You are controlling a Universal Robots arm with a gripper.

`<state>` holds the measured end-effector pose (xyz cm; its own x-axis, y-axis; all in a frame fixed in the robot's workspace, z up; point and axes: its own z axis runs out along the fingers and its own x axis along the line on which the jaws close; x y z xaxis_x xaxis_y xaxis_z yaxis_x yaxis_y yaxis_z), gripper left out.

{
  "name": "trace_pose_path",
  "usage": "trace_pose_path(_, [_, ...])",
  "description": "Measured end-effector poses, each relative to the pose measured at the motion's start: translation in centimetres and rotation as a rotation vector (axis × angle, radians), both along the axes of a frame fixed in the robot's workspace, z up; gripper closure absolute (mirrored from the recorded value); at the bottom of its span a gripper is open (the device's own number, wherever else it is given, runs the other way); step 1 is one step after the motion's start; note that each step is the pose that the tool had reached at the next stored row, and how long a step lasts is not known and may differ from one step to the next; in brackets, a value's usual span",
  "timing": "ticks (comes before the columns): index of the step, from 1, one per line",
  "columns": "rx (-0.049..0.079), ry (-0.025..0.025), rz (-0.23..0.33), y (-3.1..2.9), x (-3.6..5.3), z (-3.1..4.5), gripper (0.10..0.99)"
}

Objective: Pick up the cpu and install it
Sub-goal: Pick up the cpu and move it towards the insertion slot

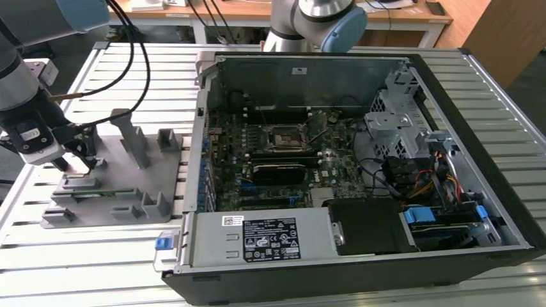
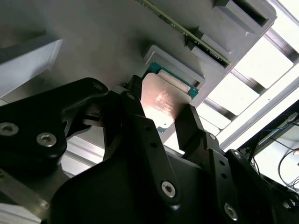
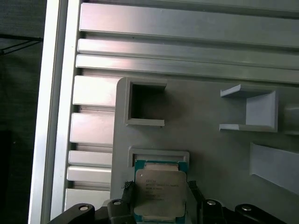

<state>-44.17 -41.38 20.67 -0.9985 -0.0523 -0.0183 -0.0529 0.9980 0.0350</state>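
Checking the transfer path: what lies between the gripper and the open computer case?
In the exterior view, the grey holder with its upright posts and a strip of slatted table lie between the gripper and the computer case.

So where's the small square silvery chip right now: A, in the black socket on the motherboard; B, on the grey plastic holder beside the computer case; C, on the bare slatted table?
B: the first wrist view shows the small square silvery cpu lying in a recess of the grey plastic holder.

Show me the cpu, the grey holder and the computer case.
cpu [image 3: 160, 193], first wrist view, middle of its silvery top.
grey holder [image 3: 205, 144], first wrist view, bare flat surface.
computer case [image 1: 341, 80], exterior view, inner wall.
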Motion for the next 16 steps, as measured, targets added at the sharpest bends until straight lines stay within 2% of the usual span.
trace_pose_path(16, [0.000, -0.0002, 0.000, 0.00, -0.01, 1.55, 0.557])
